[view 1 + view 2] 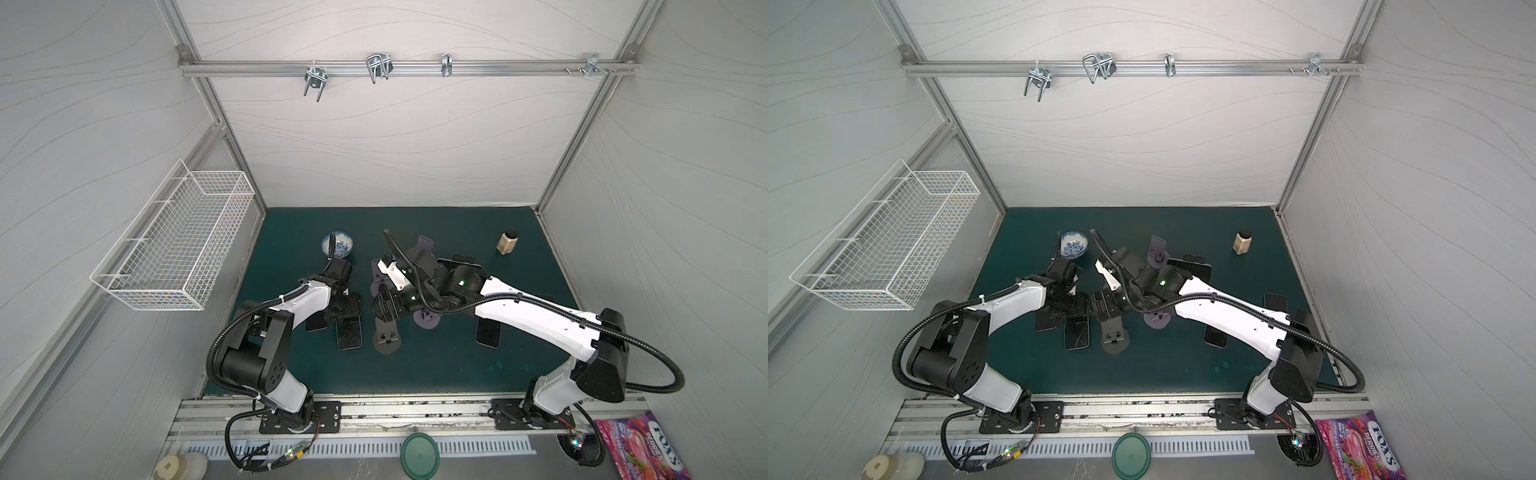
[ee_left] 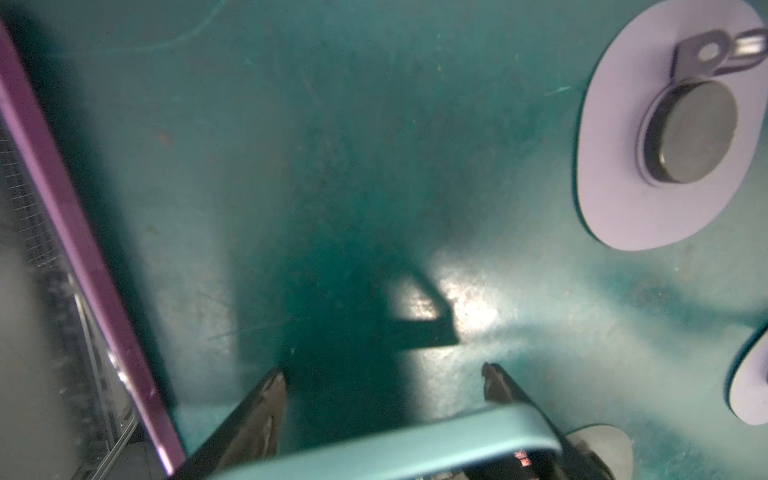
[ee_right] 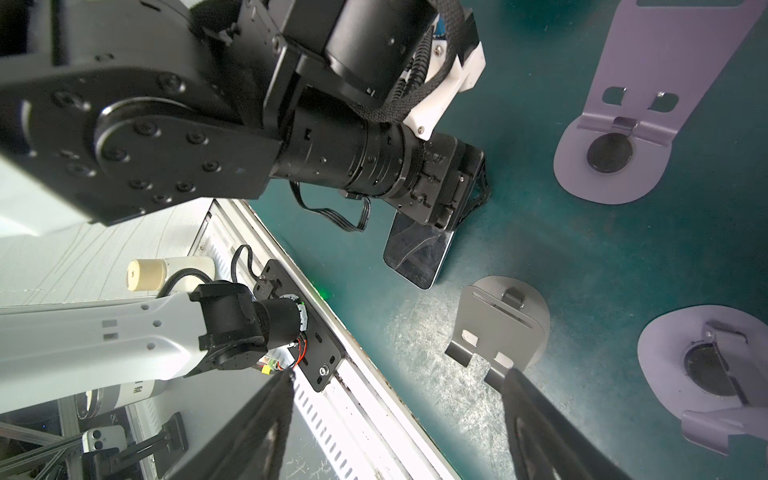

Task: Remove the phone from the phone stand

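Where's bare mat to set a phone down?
Free: the mat's near strip, between the flat phones and the front rail; also the far strip along the back wall, behind bowl and jar. Crowded: the centre, with stands, phones, left arm and right arm.

The purple candy bag (image 1: 640,451) (image 1: 1358,451), seen in both top views, reads "FOX'S BERRIES".

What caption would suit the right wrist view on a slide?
Left gripper clamps one end of a phone, near an empty grey stand.
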Motion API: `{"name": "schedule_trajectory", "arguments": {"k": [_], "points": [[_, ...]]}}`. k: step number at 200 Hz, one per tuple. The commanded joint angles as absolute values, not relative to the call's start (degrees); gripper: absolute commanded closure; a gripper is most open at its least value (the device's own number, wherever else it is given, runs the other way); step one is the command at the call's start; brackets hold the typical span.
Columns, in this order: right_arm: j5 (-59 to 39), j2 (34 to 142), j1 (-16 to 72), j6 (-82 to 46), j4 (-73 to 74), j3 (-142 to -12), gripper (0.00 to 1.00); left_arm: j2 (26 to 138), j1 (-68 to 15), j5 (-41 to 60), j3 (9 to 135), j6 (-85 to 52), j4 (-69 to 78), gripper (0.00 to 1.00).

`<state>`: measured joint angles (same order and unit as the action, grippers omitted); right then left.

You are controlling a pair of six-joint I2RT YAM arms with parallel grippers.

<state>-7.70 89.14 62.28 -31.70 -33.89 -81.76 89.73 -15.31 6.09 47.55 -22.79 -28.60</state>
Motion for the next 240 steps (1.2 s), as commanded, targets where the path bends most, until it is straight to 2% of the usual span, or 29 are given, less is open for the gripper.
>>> {"name": "schedule_trajectory", "arguments": {"k": [1, 125, 240], "points": [[-7.3, 87.7, 62.7, -31.9, -34.6, -81.9, 0.2, 92.1, -15.0, 5.8, 47.3, -23.6, -28.5, 0.31], [-7.4, 87.5, 62.7, -31.9, -34.6, -81.6, 0.2, 92.7, -15.0, 2.3, 47.2, -23.9, -29.2, 0.19], [-5.8, 87.3, 62.7, -30.9, -36.0, -82.0, 0.2, 90.3, -15.0, 2.5, 46.8, -24.2, -28.8, 0.18]]}}
